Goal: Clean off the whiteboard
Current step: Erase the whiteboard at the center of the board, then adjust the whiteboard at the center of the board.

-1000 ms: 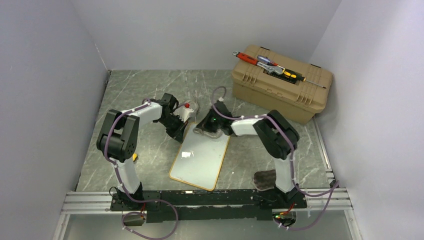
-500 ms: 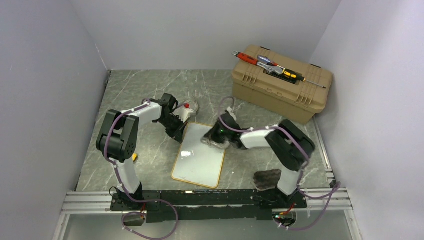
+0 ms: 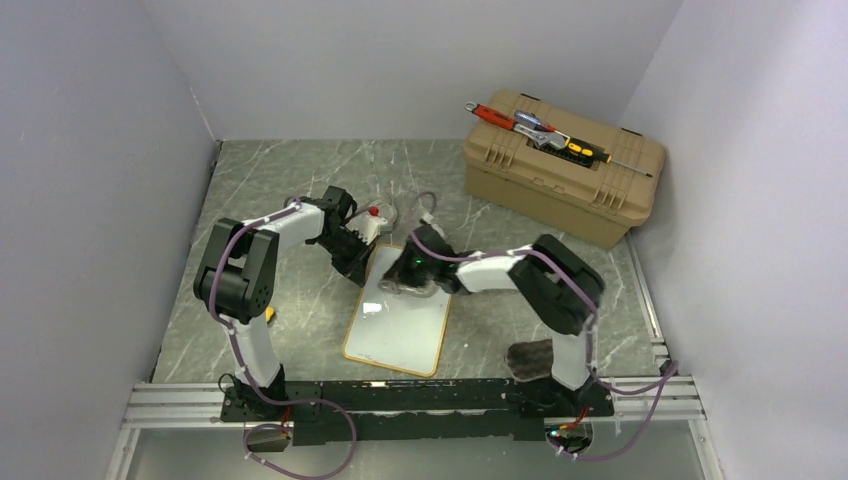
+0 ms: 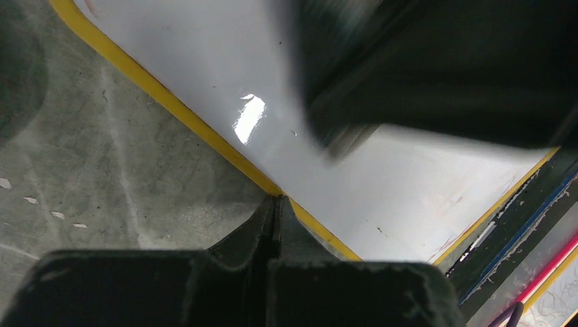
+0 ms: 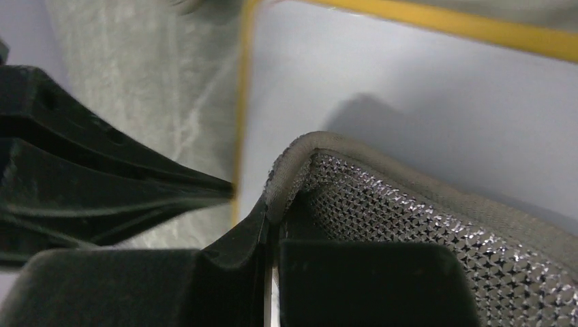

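Your right gripper [image 3: 408, 274], clamped on the cloth [image 5: 422, 231], has slid to the whiteboard's [image 3: 400, 325] far-left corner beside the closed left gripper [image 4: 276, 208]; the board's length runs nearward.

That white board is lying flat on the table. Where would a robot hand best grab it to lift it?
Probably its thin yellow frame along the free right long edge, coming in low from the side. The whiteboard lies flat, glossy and handleless, so only the rim offers a pinch.

Toolbox [image 3: 545, 185] back right, tools [image 3: 538, 131] atop, cloth [image 5: 422, 231] on whiteboard [image 3: 400, 325]
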